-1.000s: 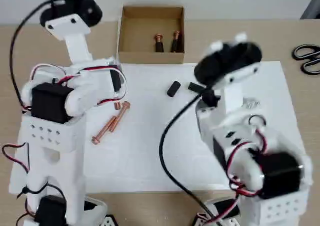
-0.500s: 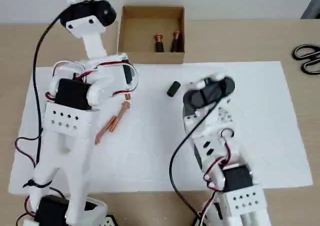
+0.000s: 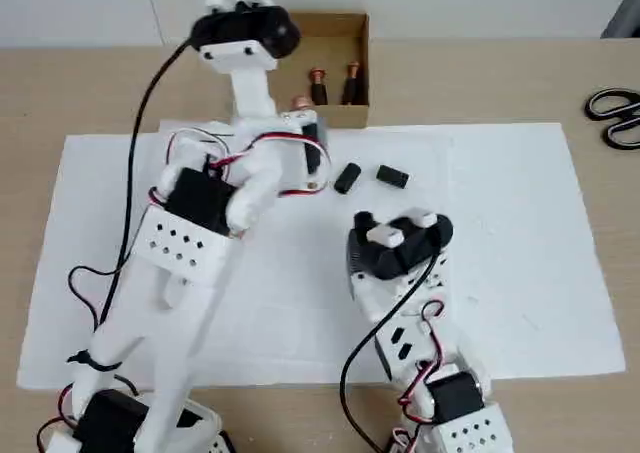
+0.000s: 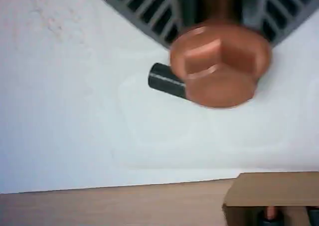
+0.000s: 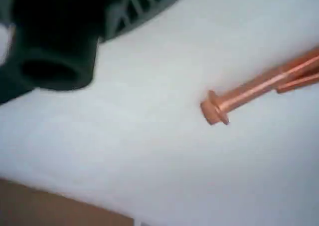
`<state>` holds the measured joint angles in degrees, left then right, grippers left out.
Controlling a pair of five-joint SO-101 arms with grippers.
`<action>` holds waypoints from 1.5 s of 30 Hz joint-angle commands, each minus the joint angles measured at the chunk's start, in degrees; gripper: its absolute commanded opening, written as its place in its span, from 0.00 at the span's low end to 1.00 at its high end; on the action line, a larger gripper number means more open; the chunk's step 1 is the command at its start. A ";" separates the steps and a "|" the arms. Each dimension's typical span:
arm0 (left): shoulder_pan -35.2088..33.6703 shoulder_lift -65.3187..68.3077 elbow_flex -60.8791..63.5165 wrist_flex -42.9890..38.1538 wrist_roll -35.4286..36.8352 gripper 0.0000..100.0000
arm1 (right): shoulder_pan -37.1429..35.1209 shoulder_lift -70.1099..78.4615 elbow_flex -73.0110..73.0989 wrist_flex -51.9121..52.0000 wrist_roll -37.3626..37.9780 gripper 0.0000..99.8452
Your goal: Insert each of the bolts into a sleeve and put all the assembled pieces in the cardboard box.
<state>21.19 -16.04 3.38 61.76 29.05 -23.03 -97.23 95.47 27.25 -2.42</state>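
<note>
My left gripper (image 4: pixel 217 4) is shut on a copper bolt (image 4: pixel 219 64), whose hex head faces the wrist camera. In the high view that bolt (image 3: pixel 300 103) hangs just in front of the cardboard box (image 3: pixel 250 68), with a loose black sleeve (image 4: pixel 167 80) on the white sheet to its right. Two assembled pieces (image 3: pixel 335 83) stand in the box. My right gripper (image 5: pixel 70 21) is shut on a black sleeve (image 5: pixel 50 66), low over the sheet, its open end toward two loose bolts (image 5: pixel 259 89). Two sleeves (image 3: pixel 346 178) (image 3: pixel 392 176) lie between the arms.
The white sheet (image 3: pixel 520 223) covers most of the table, with free room on its right half. Scissors (image 3: pixel 615 113) lie on the bare wood at the far right. In the high view the left arm covers the sheet's left middle.
The left arm has swung right and toward the box with the bolt. The right arm has drawn back and dropped low over the sheet, uncovering the second loose sleeve.
</note>
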 commanded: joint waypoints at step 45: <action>8.88 -21.36 39.43 -32.79 0.35 0.01 | -7.16 -3.21 -0.79 3.12 -3.69 0.00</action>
<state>29.45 -34.77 43.21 30.81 29.58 -29.80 -98.99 96.00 30.59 -5.67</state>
